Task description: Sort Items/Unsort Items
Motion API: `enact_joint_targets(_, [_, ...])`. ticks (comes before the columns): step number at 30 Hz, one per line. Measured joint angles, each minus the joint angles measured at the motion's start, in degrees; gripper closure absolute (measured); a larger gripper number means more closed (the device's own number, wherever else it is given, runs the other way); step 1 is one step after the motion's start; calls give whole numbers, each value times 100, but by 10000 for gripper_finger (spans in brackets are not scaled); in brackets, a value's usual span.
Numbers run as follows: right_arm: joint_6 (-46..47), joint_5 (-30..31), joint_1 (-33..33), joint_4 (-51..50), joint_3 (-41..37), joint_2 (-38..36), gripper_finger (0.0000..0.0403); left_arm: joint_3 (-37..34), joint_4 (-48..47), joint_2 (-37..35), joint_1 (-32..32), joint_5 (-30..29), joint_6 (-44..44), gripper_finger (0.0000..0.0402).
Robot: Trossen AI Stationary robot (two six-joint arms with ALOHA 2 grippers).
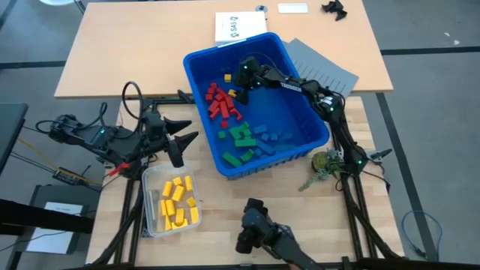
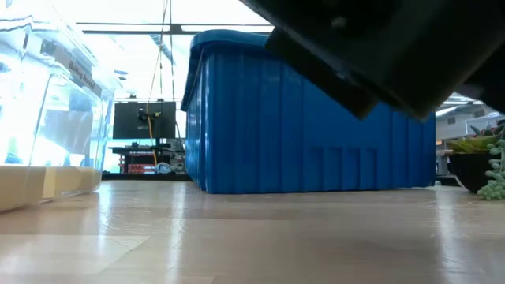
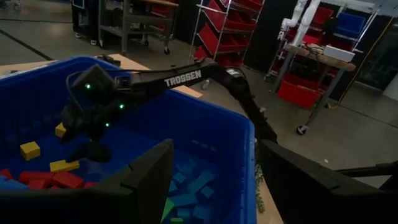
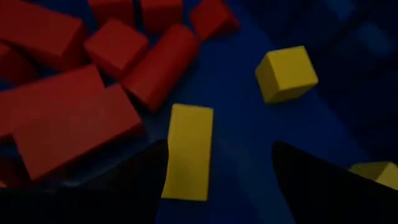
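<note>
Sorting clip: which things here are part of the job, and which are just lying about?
Part of the job:
- yellow blocks, red blocks, green blocks and blue blocks in the blue bin
- yellow blocks in the clear container
- right gripper, jaws open over a yellow brick

Lying about:
- small plant
- printed sheet
- grey sheets

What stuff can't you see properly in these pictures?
- Low view: the inside of the large blue plastic bin; its tall wall hides every block.
- Low view: a dark out-of-focus shape fills the top right; what it is cannot be told.
- High view: the printing on the white paper sheet is too small to read.
- Right wrist view: one yellow toy block is cut off by the picture's edge.
</note>
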Motion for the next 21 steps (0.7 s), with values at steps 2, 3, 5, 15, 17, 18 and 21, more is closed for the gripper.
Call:
enact_joint_targets(2, [-1,-95,-14,84,2,33,125,0,-4,-2,1,-1,0,154])
enact_joint_targets(3, [11,-111,-20,132,4,42,127,0,-5,-2,0,-1,0,154])
enact_joint_targets(5, [66,-167,-57,70,4,80,130,0,-13,0,0,-1,0,154])
enact_joint_targets(15, [85,-471,-95,-51,28,497,140,0,-14,-1,2,2,0,154])
enact_joint_targets(17, [118,-492,-106,-28,28,507,148,0,-13,0,0,2,0,154])
enact_joint_targets(18, [117,-490,-118,-22,27,509,155,0,-19,-1,0,0,0,153])
enact_joint_targets(21, [114,-487,-130,-17,24,517,195,0,-26,0,1,1,0,154])
